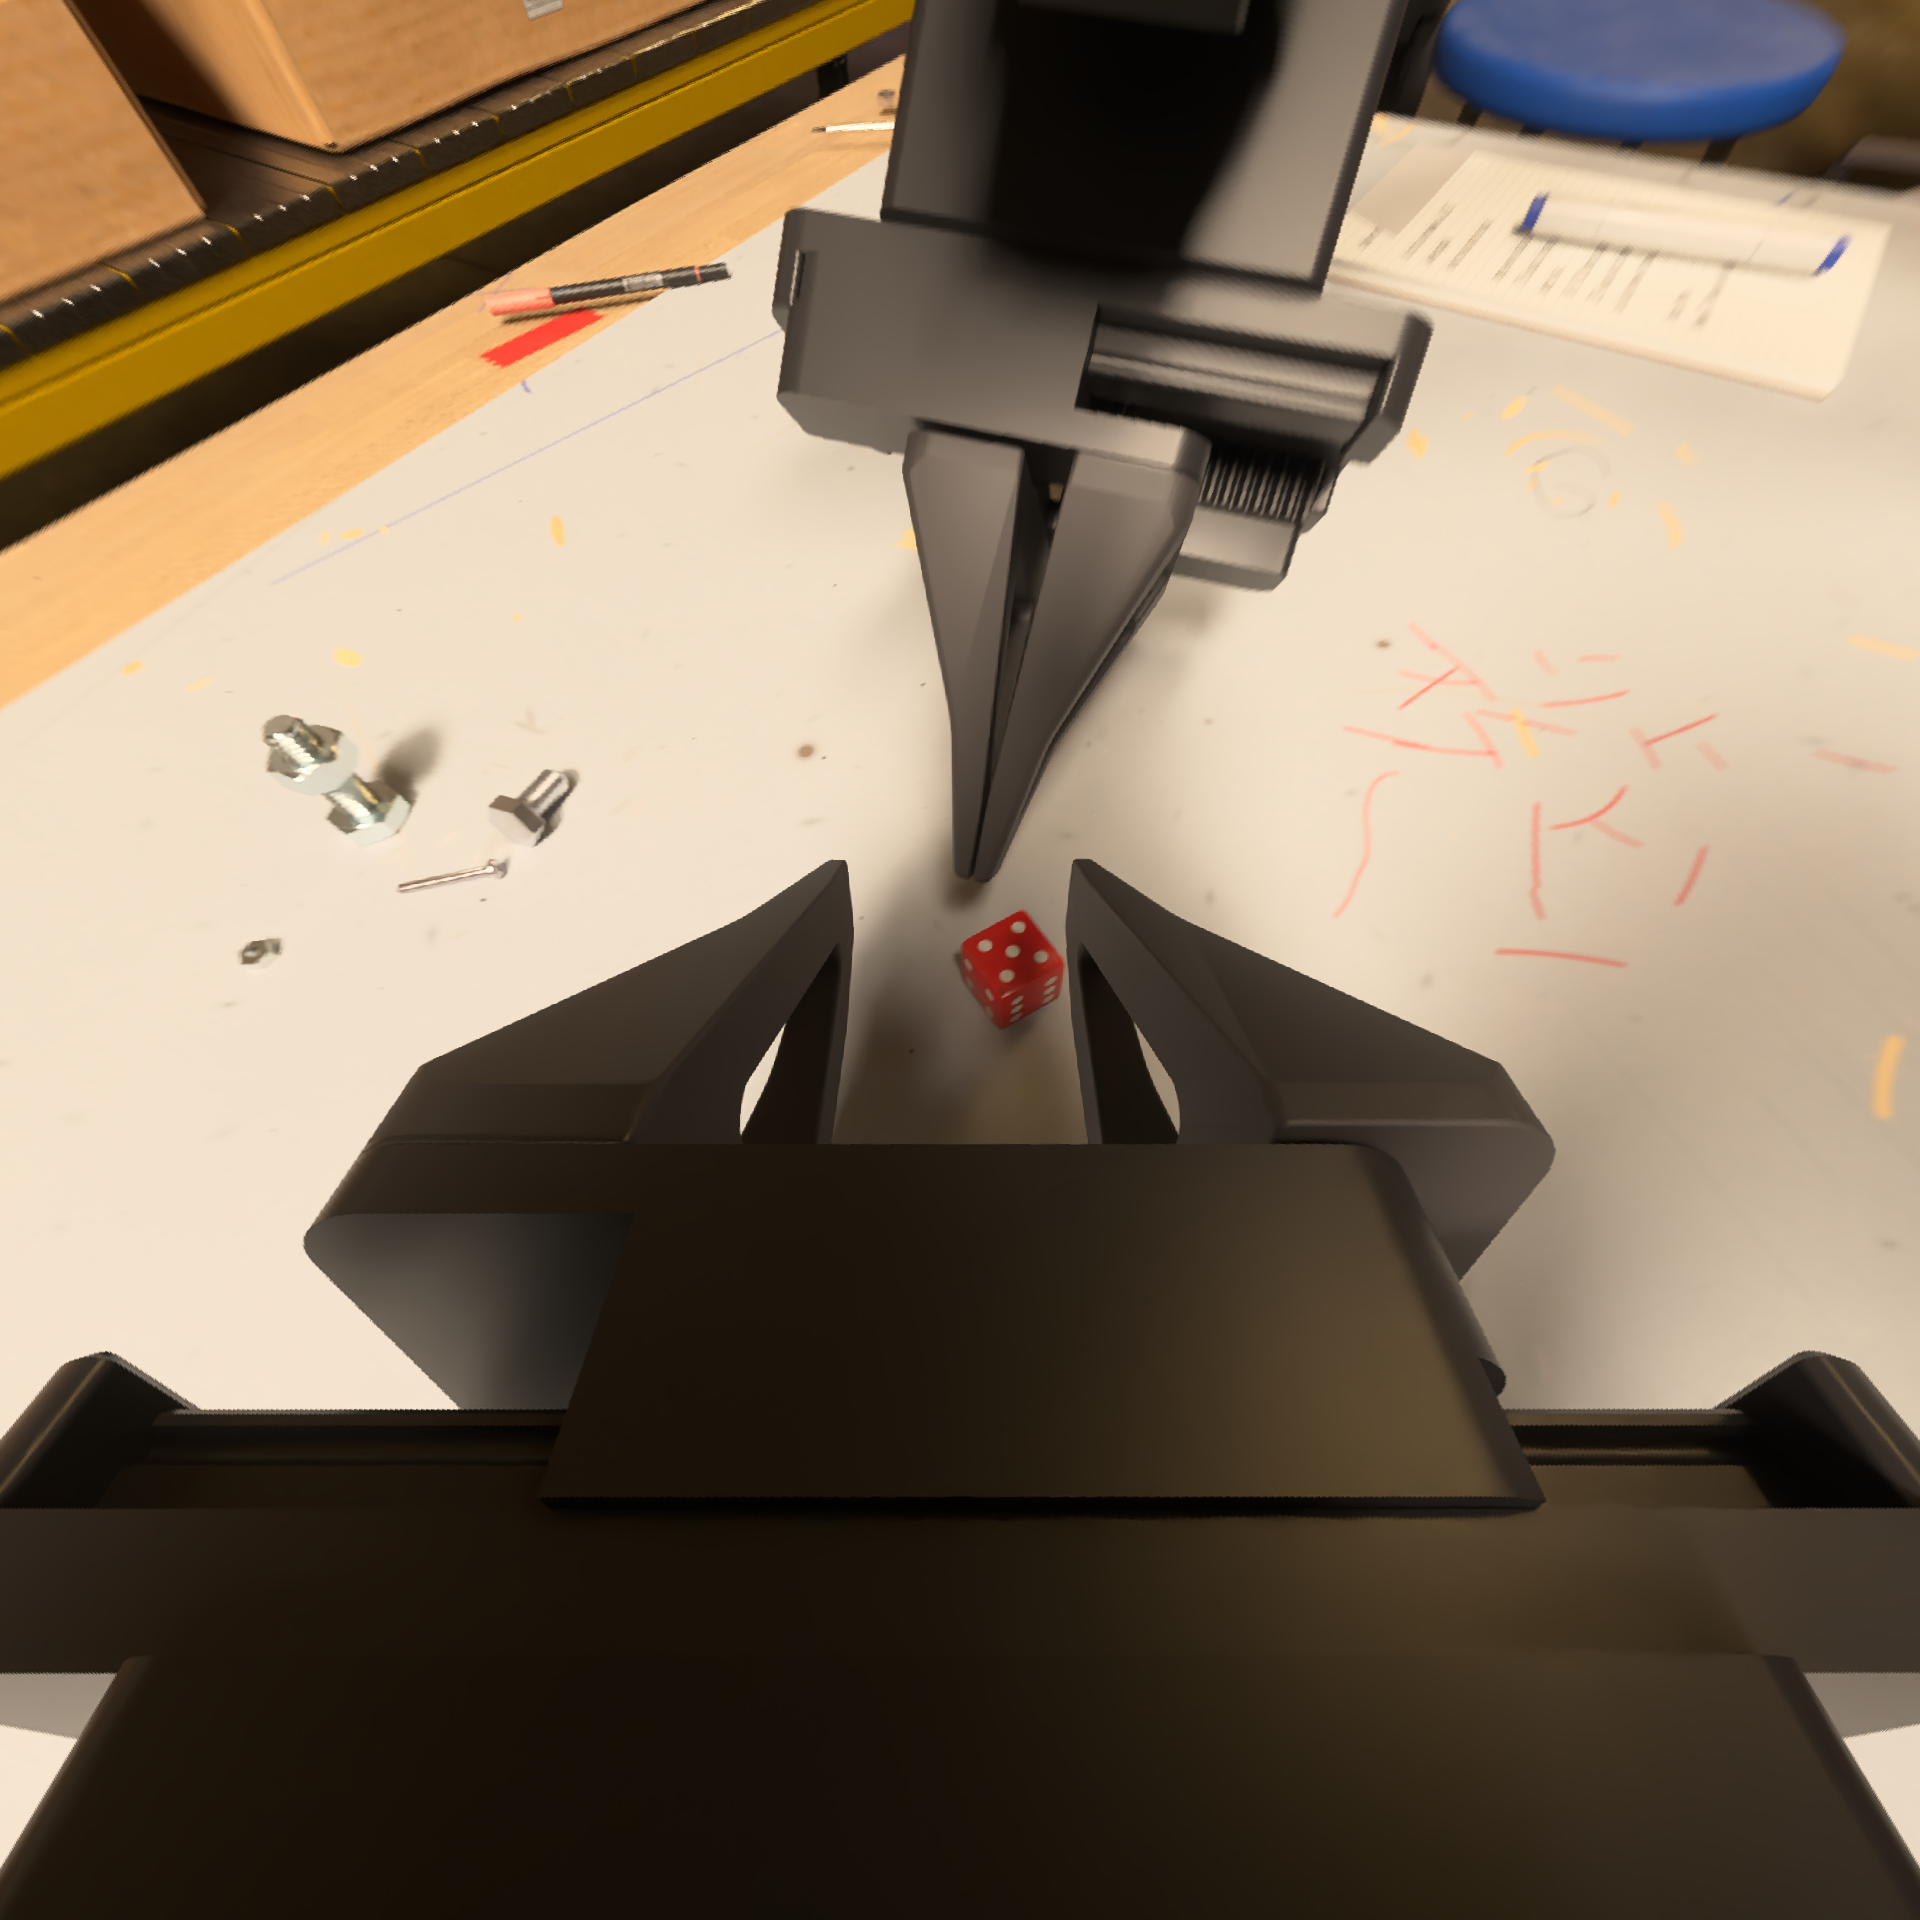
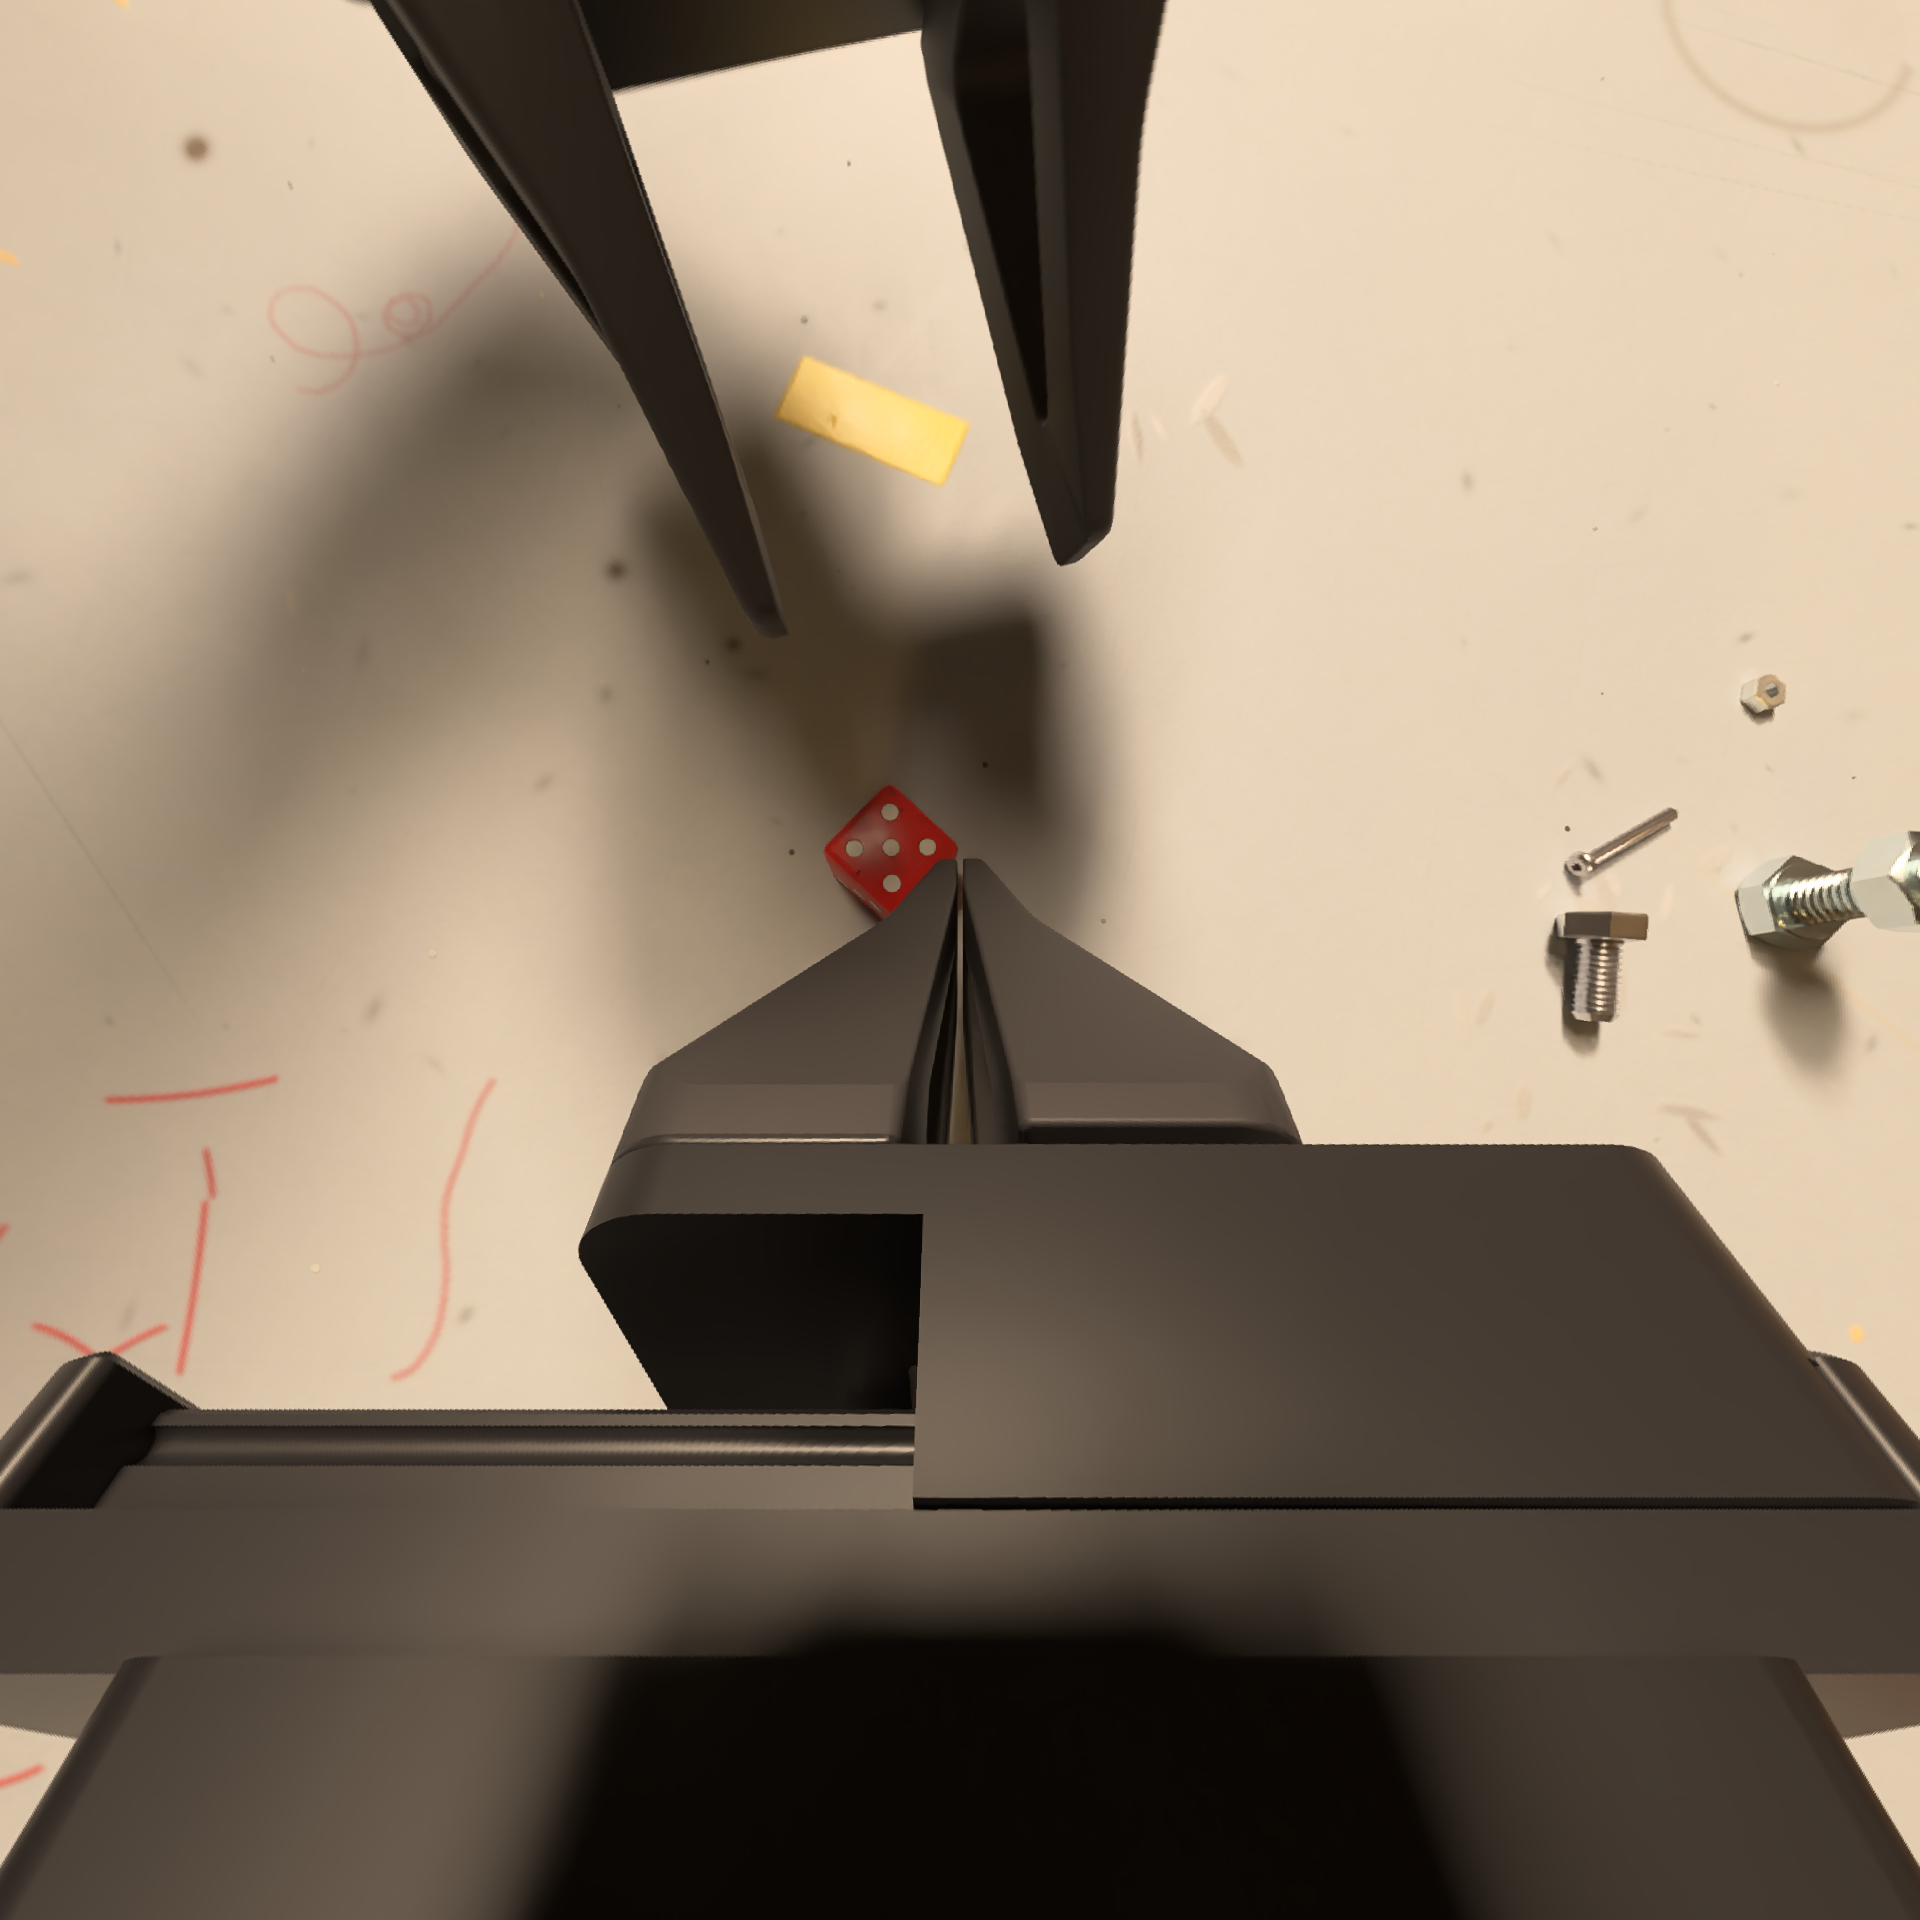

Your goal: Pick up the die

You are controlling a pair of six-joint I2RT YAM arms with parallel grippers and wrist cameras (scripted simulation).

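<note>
A small red die (image 1: 1013,966) with white pips lies on the white tabletop (image 1: 644,644). My left gripper (image 1: 961,868) is open and empty. The die shows in the gap between its fingers, nearer the right finger. My right gripper (image 2: 958,862) is shut and empty, pointing down, with its tips just beside the die (image 2: 885,847), which they partly hide. In the left wrist view the shut right gripper (image 1: 971,873) hangs just beyond the die. In the right wrist view the open left gripper (image 2: 920,587) shows above the die, apart from it.
Two bolts (image 1: 338,774) (image 1: 532,805), a thin screw (image 1: 452,878) and a small nut (image 1: 260,951) lie left of the die. A pen (image 1: 613,289), papers with a marker (image 1: 1621,260), cardboard boxes and a blue stool (image 1: 1636,62) sit far off. A yellow tape strip (image 2: 873,419) lies nearby.
</note>
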